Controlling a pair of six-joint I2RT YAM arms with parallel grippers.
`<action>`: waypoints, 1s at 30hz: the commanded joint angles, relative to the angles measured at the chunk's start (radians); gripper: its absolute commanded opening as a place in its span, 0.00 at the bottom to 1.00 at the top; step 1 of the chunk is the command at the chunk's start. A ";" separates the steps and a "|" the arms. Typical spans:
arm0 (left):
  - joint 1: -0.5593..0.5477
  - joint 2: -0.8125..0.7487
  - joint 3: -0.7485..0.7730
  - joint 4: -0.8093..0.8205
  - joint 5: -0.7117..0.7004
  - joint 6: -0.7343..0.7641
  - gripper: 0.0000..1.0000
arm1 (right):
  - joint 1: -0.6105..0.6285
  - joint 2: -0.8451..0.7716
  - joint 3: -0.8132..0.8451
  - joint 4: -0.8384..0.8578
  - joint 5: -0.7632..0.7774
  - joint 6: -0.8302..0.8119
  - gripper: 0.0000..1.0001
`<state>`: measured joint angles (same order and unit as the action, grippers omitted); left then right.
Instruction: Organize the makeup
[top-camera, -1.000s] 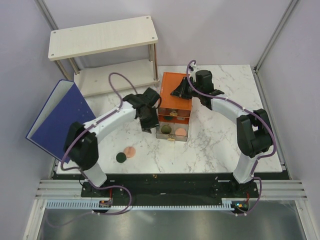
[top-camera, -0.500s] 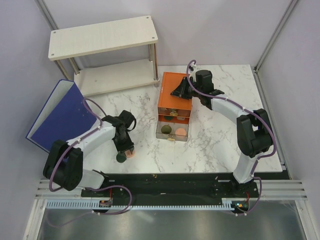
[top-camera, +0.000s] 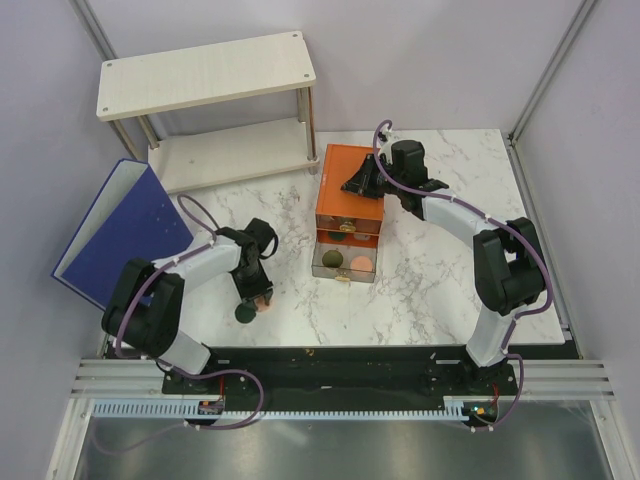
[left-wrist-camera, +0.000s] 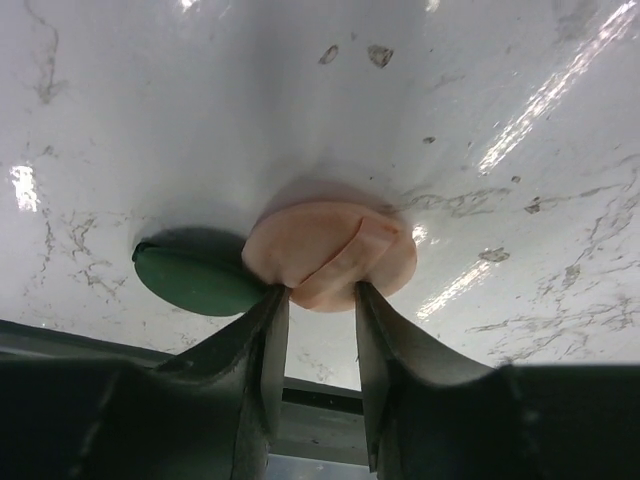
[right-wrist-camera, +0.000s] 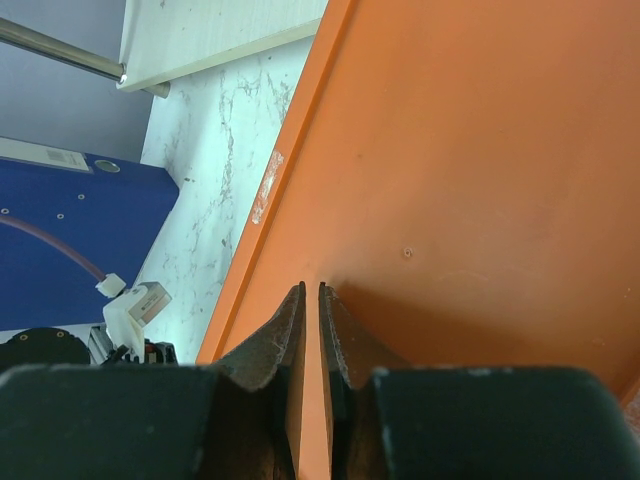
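Fingers on the left gripper (left-wrist-camera: 320, 292) straddle the peach disc (left-wrist-camera: 300, 240), likely to lift it; grip unclear. Right gripper (right-wrist-camera: 311, 290) fingers are nearly closed, empty, at the orange box's top, likely steadying it.

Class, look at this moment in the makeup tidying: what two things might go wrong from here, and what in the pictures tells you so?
First, the left gripper stands open at the near rim of the flat peach disc, which looks wider than its gap; closing may catch only the edge and slip. Second, the dark green compact touches the disc, so a finger may shove it toward the nearby table edge.
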<state>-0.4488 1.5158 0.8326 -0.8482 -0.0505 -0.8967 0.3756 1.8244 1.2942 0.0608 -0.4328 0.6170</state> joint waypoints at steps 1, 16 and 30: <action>0.005 0.061 0.046 0.044 -0.005 0.042 0.38 | 0.000 0.012 -0.050 -0.122 0.017 -0.026 0.18; -0.027 -0.072 0.271 -0.018 0.041 0.096 0.02 | 0.002 0.016 -0.039 -0.125 0.022 -0.026 0.18; -0.264 0.233 0.738 -0.049 0.124 0.108 0.02 | 0.000 0.026 -0.052 -0.125 0.020 -0.025 0.17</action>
<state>-0.6697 1.6573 1.4914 -0.8791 0.0181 -0.8165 0.3756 1.8221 1.2900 0.0647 -0.4324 0.6174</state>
